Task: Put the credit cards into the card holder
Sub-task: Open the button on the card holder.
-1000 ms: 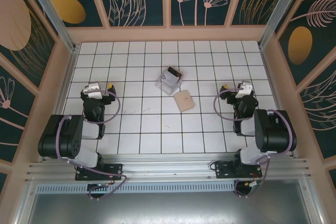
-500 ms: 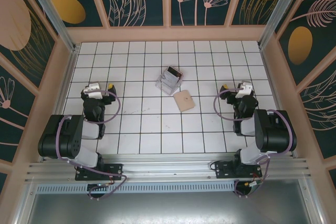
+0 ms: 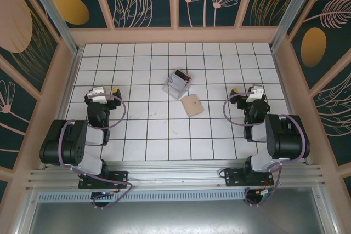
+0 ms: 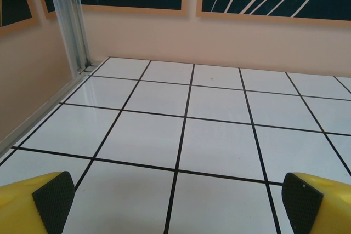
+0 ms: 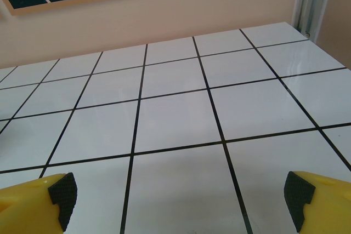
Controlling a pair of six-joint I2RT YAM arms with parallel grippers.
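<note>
Nothing looks started: the credit cards (image 3: pixel 176 83) sit in a clear plastic stand on the tiled bench (image 3: pixel 148 130), just beside the tan card holder (image 3: pixel 192 104) and outside it, while the left fingers (image 4: pixel 52 197) and right fingers (image 5: pixel 299 197) hang spread wide and empty, well apart from them.

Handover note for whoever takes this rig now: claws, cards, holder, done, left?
Left claw: open, holding nothing, over bare tiles, left side.
Right claw: open, holding nothing, right side.
Credit cards: in a clear plastic stand mid-table, just behind the flat card holder.
Done: nothing visible; the cards lie outside the holder.
Left: pick up each card, slide it into the holder.
</note>
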